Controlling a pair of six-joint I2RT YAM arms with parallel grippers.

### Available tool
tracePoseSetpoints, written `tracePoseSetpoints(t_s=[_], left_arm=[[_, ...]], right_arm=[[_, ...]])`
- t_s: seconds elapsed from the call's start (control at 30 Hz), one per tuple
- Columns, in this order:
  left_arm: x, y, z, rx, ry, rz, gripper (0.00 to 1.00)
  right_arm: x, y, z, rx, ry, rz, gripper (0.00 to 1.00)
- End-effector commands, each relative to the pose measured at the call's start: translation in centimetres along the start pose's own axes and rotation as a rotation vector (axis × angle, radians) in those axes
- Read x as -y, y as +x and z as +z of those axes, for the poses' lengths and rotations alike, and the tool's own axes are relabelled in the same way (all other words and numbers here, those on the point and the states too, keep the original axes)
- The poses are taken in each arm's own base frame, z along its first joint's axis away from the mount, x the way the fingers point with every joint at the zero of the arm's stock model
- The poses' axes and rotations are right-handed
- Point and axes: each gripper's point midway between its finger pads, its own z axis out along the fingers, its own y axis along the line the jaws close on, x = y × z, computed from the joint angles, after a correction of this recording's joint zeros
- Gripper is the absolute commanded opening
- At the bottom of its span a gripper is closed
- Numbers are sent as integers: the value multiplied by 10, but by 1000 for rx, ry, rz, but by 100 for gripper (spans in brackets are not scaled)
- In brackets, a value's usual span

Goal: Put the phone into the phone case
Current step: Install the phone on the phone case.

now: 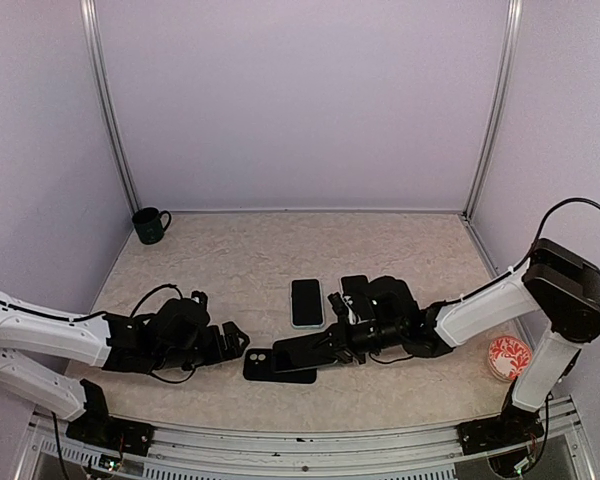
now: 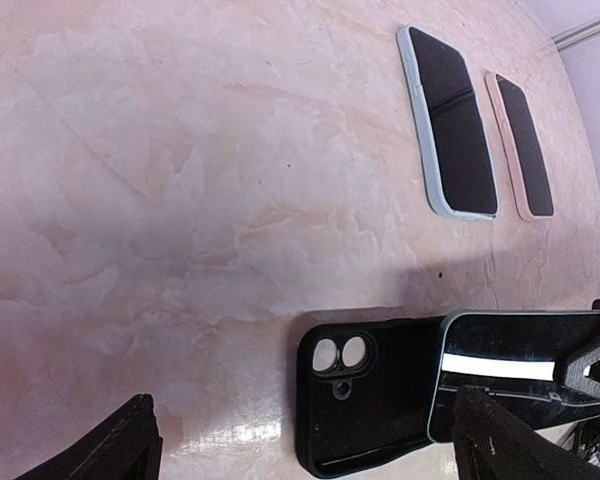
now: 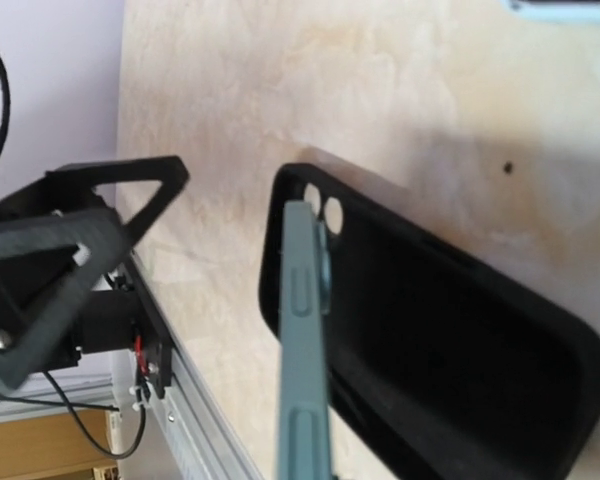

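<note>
Now holds the phone [image 1: 310,350] pinched in the right gripper [image 1: 352,338], tilted, its lower end over the black phone case [image 1: 277,366] on the marble-patterned table [image 1: 230,265], not yet seated. Left gripper [image 1: 242,345] spread wide just beside the case's camera end, gripping nothing. Farther back: white-cased phone [image 1: 306,302], pink-cased phone [image 2: 521,147], dark green mug [image 1: 150,225], red-patterned dish [image 1: 508,357].
</note>
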Motion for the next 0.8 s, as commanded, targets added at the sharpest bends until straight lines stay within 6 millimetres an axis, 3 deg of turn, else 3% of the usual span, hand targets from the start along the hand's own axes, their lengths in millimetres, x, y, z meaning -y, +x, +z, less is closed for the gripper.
tracePoseSetpoints(t_s=[0.0, 0.2, 0.43, 0.77], left_arm=[[1, -16, -9, 78, 62, -47, 99], [-7, -15, -9, 73, 116, -95, 99], [6, -7, -11, 57, 241, -132, 99], [19, 4, -5, 41, 281, -131, 99]], right_arm=[[-21, -4, 10, 7, -72, -30, 0], [-21, -3, 20, -9, -93, -12, 0], [-20, -1, 27, -28, -117, 18, 0], [-14, 4, 36, -65, -147, 77, 0]])
